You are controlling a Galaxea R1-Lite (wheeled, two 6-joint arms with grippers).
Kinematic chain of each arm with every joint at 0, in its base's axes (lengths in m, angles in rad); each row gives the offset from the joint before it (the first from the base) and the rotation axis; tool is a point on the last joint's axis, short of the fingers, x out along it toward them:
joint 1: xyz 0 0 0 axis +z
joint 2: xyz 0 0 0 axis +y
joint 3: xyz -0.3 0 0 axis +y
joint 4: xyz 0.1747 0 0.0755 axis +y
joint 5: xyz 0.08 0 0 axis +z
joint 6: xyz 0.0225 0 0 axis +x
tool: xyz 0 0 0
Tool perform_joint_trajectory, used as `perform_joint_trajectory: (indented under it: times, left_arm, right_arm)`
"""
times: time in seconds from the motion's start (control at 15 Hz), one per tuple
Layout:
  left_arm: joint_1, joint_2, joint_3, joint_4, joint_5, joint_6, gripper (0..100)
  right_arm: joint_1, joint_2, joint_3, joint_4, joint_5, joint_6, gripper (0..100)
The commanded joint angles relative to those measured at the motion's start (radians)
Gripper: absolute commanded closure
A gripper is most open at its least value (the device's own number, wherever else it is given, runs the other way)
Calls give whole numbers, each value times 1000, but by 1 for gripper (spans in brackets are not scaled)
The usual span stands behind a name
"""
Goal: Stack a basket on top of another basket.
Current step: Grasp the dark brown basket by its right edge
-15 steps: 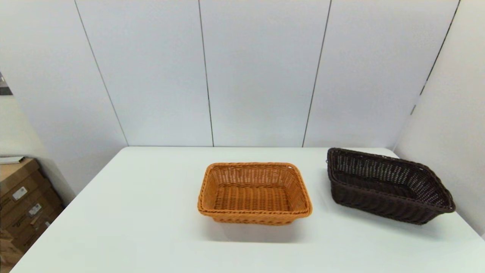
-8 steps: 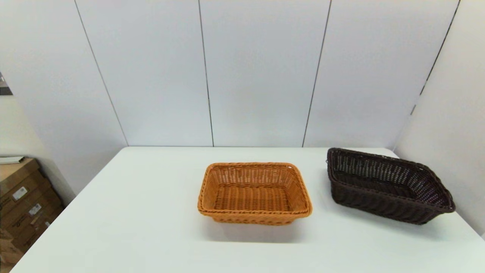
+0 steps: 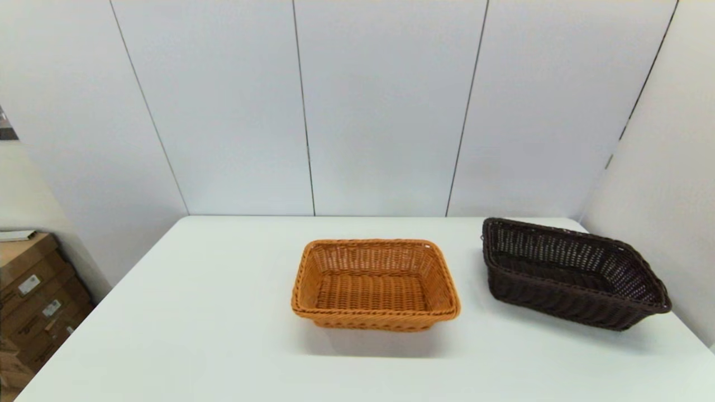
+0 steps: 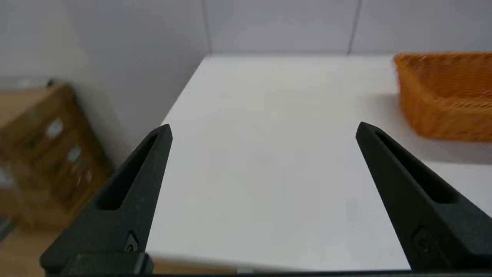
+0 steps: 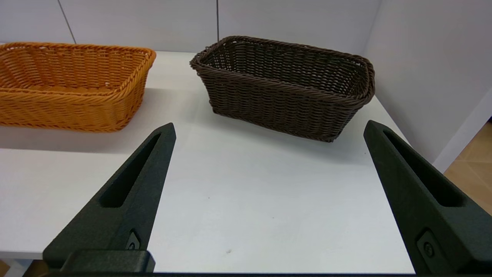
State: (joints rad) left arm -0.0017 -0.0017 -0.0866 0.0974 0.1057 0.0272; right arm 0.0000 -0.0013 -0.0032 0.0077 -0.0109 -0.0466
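Note:
The dark brown basket (image 3: 572, 273) rests on the white table (image 3: 223, 312) at the right, turned at an angle; it also shows in the right wrist view (image 5: 286, 86). The orange-tan basket (image 3: 375, 285) stands at the table's middle, seen too from both wrists (image 5: 71, 86) (image 4: 447, 94). Neither arm appears in the head view. My right gripper (image 5: 269, 129) is open at the table's near edge, short of the dark basket, holding nothing. My left gripper (image 4: 263, 129) is open and empty near the table's near left edge, left of the orange basket.
Cardboard boxes (image 3: 33, 296) stand on the floor left of the table. A grey panelled wall (image 3: 380, 106) closes the back, and a side wall (image 3: 665, 184) runs close behind the dark basket at the right.

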Motion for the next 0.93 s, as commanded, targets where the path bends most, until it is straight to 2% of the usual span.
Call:
perform_joint_trajectory:
  times: [0.07, 0.27, 0.47, 0.67, 0.93]
  left_arm:
    - [0, 0, 34, -50, -35, 10, 0]
    - [0, 0, 71, -53, -104, 48, 0]
    - [0, 0, 73, -62, -106, 25, 0]
    - [0, 0, 77, -79, -83, -92, 0]
    - [0, 0, 80, -88, -72, -101, 0]
  right_arm:
    - [0, 0, 0, 0, 0, -1, 0]
    - [0, 0, 0, 0, 0, -1, 0]
    - [0, 0, 0, 0, 0, -1, 0]
    - [0, 0, 0, 0, 0, -1, 0]
    - [0, 0, 0, 0, 0, -2, 0]
